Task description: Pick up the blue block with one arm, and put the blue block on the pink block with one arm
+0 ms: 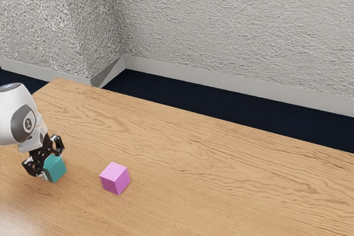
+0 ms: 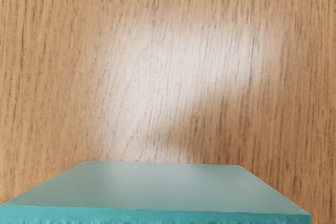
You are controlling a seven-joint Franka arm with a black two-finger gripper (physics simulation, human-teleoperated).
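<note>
Low at the exterior view's left, the arm's (image 1: 16, 120) tilted black tool (image 1: 47, 161) grips the block (image 1: 56, 169) between both fingers.

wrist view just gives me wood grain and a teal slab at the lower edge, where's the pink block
Observer: The pink block sits on the table, to the exterior view's right of the gripper and apart from it, with nothing on top.
Operator: ok and is that slab actually gripped
Observer: Yes, that slab is the blue block. The gripper is shut on it, and it is tilted in the grip.
</note>
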